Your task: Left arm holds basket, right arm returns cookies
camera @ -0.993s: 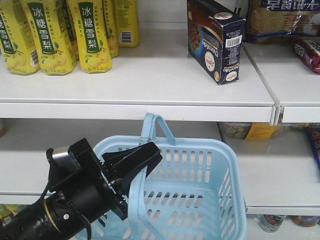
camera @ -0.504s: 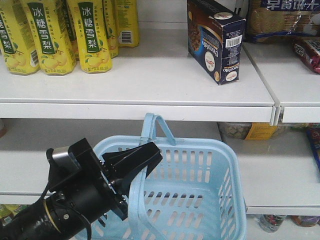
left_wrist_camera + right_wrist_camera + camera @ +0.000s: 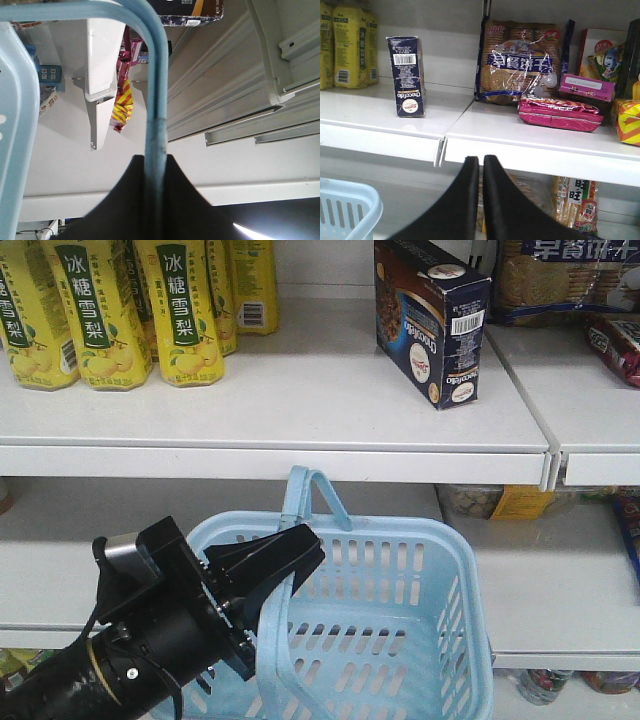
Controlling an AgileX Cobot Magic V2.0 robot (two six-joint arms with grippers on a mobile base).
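Note:
The light blue basket [image 3: 400, 640] hangs in front of the lower shelf. My left gripper [image 3: 285, 558], on the black arm with the yellow ring, is shut on one of its hoop handles [image 3: 156, 100], and the left wrist view shows my left gripper [image 3: 155, 161] with that bar pinched tight between the jaws. The cookies [image 3: 432, 320], a dark navy box, stand upright on the upper shelf; the cookies [image 3: 406, 75] are up and to the left of my right gripper [image 3: 481, 161]. That gripper is shut with nothing in it, below the shelf edge. A basket corner [image 3: 350, 210] shows at its lower left.
Yellow drink bottles [image 3: 100, 310] line the upper shelf's left side. Right of the cookies lie a large biscuit bag [image 3: 522, 62], a pink packet [image 3: 560, 112] and a pink box [image 3: 587, 87]. The white shelf lip [image 3: 535, 155] runs just above my right gripper. More snacks [image 3: 577, 202] sit below.

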